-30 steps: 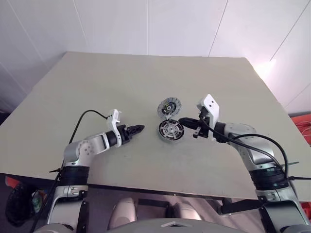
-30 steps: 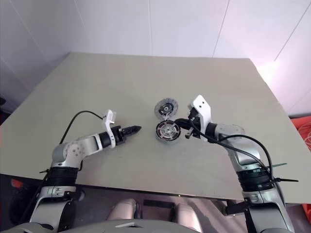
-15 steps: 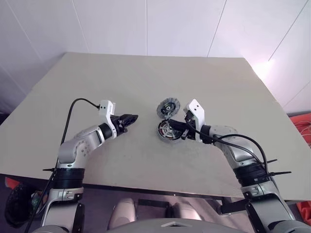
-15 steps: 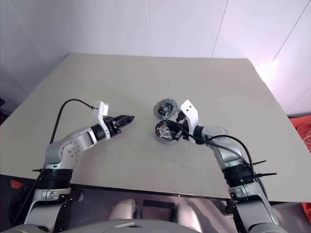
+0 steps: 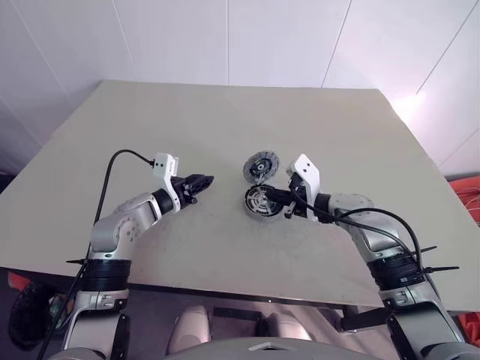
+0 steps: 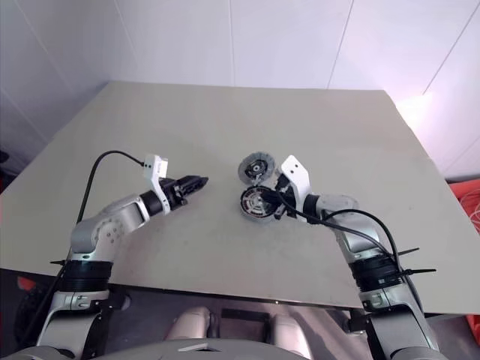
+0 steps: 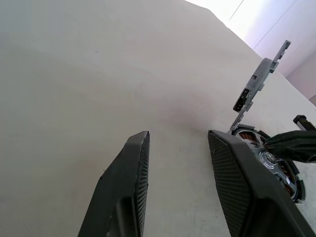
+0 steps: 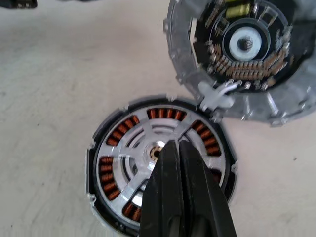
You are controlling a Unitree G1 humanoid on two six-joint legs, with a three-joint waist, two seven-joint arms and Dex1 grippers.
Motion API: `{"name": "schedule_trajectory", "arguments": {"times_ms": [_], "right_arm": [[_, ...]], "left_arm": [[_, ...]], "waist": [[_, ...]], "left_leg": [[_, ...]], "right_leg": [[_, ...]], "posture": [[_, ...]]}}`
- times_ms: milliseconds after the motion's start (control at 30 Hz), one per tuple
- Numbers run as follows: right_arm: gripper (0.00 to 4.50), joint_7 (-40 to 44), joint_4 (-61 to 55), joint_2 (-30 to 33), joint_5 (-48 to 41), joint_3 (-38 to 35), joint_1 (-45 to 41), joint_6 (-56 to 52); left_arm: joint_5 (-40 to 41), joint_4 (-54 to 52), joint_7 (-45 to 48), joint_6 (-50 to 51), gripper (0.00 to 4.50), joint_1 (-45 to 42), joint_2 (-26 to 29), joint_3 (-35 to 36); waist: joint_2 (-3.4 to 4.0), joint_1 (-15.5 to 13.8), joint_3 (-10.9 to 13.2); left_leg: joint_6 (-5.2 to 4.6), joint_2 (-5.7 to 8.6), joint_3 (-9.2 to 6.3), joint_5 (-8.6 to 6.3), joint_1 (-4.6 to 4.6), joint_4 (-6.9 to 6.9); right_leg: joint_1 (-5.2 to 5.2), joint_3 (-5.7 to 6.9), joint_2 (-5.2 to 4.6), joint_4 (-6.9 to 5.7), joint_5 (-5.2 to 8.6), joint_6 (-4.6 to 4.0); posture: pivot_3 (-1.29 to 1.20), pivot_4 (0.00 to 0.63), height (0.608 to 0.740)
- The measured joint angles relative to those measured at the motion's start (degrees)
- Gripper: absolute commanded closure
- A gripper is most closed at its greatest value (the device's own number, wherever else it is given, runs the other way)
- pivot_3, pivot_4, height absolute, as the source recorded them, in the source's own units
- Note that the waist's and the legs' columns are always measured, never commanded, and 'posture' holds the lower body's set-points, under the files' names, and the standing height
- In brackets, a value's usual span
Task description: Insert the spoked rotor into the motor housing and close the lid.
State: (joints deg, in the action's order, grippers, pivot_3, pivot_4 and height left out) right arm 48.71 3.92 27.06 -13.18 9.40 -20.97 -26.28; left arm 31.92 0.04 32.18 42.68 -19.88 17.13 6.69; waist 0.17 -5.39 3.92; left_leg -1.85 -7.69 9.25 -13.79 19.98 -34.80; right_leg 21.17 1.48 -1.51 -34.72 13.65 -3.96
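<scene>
While the lid (image 8: pixel 237 54) stands open: scene as follows.
Spoked rotor (image 8: pixel 155 153): seated in motor housing (image 5: pixel 264 202), mid-bench (image 5: pixel 225 135).
Right gripper (image 8: pixel 177 148): jaws closed, tips over rotor hub.
Left gripper (image 5: pixel 204 180): jaws parted, empty, well apart from housing.

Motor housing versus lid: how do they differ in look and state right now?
The motor housing shows orange-brown copper windings under the silver spoked rotor; the lid shows a dark centre with a yellow part. The shut right hand points at the housing's hub; the lid lies swung open, untouched. Both are round, joined at one edge.
</scene>
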Motion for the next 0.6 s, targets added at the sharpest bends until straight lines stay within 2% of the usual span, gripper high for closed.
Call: {"name": "schedule_trajectory", "arguments": {"times_ms": [233, 300, 467, 600], "right_arm": [[4.50, 0.71, 0.76, 0.31, 1.07, 0.36, -0.19, 2.99], [4.50, 2.58, 0.83, 2.23, 1.31, 0.37, -1.46, 3.63], [4.50, 14.03, -4.35, 12.97, 3.20, 2.46, -6.78, 8.13], [4.50, 21.85, -5.69, 16.43, 5.96, 7.60, -8.82, 12.72]], "left_arm": [[-0.53, 0.00, 0.00, -0.45, 2.48, 0.00, -0.01, -0.16], [-0.64, 0.00, 0.07, -0.47, 2.48, 0.01, -0.01, -0.39], [-0.84, 0.00, 0.85, -0.48, 2.48, 0.04, 0.78, -0.84], [-0.95, 0.44, 1.35, -0.63, 2.48, -0.30, 0.85, -1.18]], "waist": [[0.00, 0.00, 0.00], [0.01, -0.01, 0.01], [0.01, -0.12, 0.01], [0.00, -0.04, 0.00]], "left_leg": [[0.09, 0.00, 0.00, -0.02, -0.02, -0.03], [0.01, 0.00, 0.00, 0.02, 0.04, -0.06], [-0.12, -0.02, -0.01, 0.00, 0.03, -0.08], [-0.21, -0.02, -0.01, -0.03, 0.05, -0.12]], "right_leg": [[-0.01, 0.00, 0.00, -0.04, 0.00, 0.00], [0.04, 0.00, 0.00, -0.05, -0.01, 0.00], [0.03, 0.01, 0.01, -0.05, 0.00, -0.01], [0.03, 0.01, 0.01, -0.07, 0.00, -0.01]], "posture": [[0.00, 0.000, 0.740], [0.00, 0.000, 0.740], [0.00, 0.000, 0.740], [0.00, 0.000, 0.740]]}}
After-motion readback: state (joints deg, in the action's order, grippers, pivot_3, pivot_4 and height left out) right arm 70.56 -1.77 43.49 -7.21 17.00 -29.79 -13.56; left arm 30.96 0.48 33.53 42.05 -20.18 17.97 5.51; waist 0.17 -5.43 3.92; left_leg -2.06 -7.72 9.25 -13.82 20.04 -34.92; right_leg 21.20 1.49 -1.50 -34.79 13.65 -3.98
